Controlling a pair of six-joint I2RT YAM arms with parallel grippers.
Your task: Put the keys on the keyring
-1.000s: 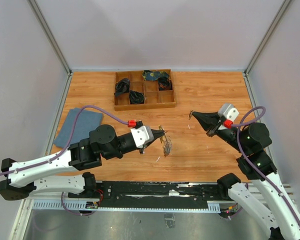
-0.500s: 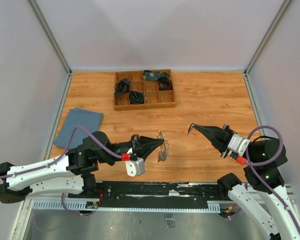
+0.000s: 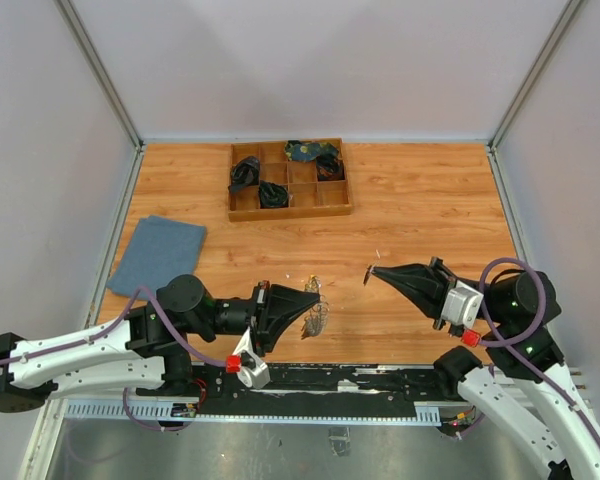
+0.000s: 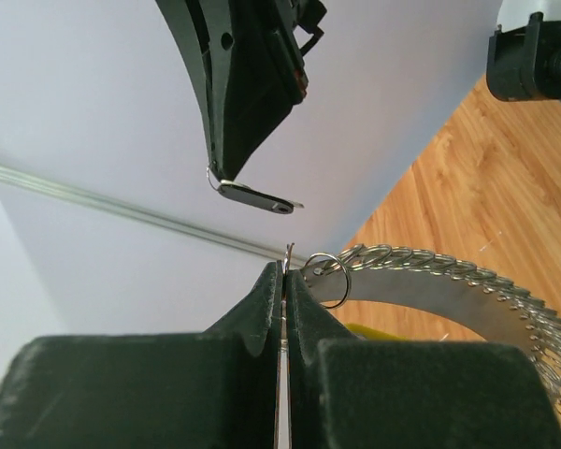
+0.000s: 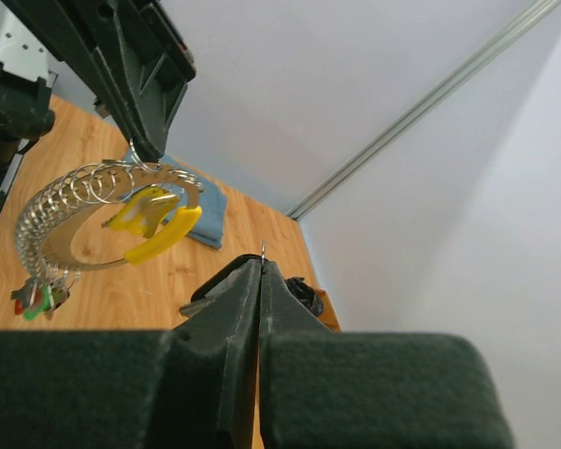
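My left gripper (image 3: pixel 318 293) is shut on the keyring (image 3: pixel 314 303), held above the table near the front middle. The keys (image 3: pixel 320 318) hang from it in a bunch. In the left wrist view the gripper (image 4: pixel 286 271) pinches the thin ring wire, and the keyring (image 4: pixel 449 290) curves off to the right, strung with small split rings. My right gripper (image 3: pixel 372 272) is shut on a single black-headed key (image 4: pixel 257 196), a short gap right of the ring. In the right wrist view this gripper (image 5: pixel 262 262) faces the keyring (image 5: pixel 84 201), its yellow piece (image 5: pixel 159 238) and red and green key heads (image 5: pixel 35 299).
A wooden compartment tray (image 3: pixel 289 213) with dark items stands at the back middle. A blue cloth (image 3: pixel 158 253) lies at the left. Grey walls close in the left, right and back of the table.
Both arms have drawn back toward the near edge and rolled. The left gripper carried the keyring nearer. The right gripper came toward the near edge, closer to the ring, still gripping its key.
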